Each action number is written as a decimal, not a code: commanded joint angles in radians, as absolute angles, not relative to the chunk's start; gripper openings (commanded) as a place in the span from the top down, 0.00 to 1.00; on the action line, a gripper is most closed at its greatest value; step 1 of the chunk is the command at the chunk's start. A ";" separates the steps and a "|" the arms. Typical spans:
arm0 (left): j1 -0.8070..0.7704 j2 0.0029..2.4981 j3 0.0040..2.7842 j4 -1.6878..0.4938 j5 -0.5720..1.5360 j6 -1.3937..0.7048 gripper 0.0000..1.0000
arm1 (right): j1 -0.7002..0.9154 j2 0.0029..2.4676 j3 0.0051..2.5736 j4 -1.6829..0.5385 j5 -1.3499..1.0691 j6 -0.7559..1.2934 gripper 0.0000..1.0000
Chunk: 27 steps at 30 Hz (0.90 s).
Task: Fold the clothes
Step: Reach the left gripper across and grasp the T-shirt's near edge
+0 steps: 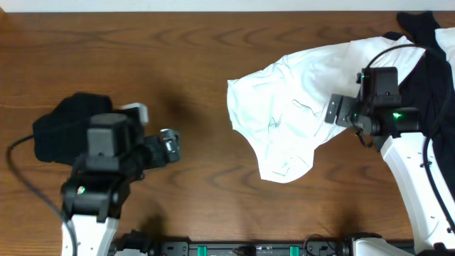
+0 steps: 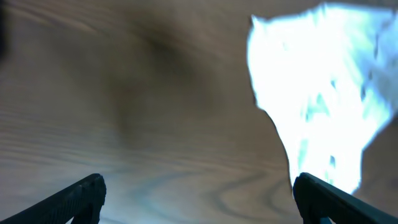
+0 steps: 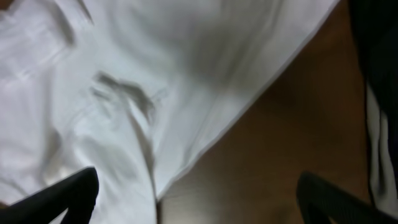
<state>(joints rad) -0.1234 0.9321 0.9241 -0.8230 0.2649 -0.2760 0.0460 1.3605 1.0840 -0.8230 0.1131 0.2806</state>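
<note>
Right hand [image 1: 340, 111], fingers spread and empty, sits over the shirt [image 1: 284, 107], whose long axis runs from the far right corner of the desk [image 1: 178, 57] toward its middle. Left hand [image 1: 169, 146], likewise released, lies well apart to the left, so the right arm is nearer.

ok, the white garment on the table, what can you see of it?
The white garment is thin, woven-looking cloth with stitched seams and a pocket-like detail. It lies unfolded and rumpled on the wooden table, right of centre, its far end meeting the dark clothes. The right gripper is open over one edge; contact unclear.
</note>
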 commanded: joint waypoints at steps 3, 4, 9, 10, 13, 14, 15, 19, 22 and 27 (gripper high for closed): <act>-0.294 1.069 0.942 -0.793 0.306 -0.340 0.02 | -0.013 1.359 1.090 -0.879 0.132 0.286 0.01; -0.329 1.096 0.942 -0.778 0.305 -0.345 0.02 | -0.028 1.359 1.090 -0.886 0.132 0.307 0.01; -0.479 1.240 0.942 -0.638 0.303 -0.391 0.02 | -0.112 1.360 1.090 -0.923 0.130 0.370 0.01; -0.501 1.266 0.942 -0.602 0.303 -0.416 0.02 | -0.125 1.360 1.090 -0.929 0.130 0.369 0.01; -0.576 1.364 0.942 -0.464 0.303 -0.463 0.02 | -0.159 1.360 1.090 -0.944 0.131 0.348 0.01; -0.596 1.391 0.942 -0.427 0.303 -0.463 0.02 | -0.165 1.360 1.090 -0.947 0.131 0.338 0.01; -0.616 1.417 0.942 -0.390 0.303 -0.463 0.02 | -0.169 1.360 1.090 -0.951 0.131 0.331 0.01; -0.689 1.521 0.942 -0.269 0.302 -0.463 0.02 | -0.173 1.360 1.090 -0.958 0.131 0.317 0.01; -0.721 1.589 0.942 -0.178 0.302 -0.462 0.00 | -0.173 1.360 1.090 -0.958 0.131 0.317 0.01; -0.758 1.696 0.942 -0.006 0.302 -0.457 0.05 | -0.173 1.360 1.090 -0.958 0.131 0.317 0.01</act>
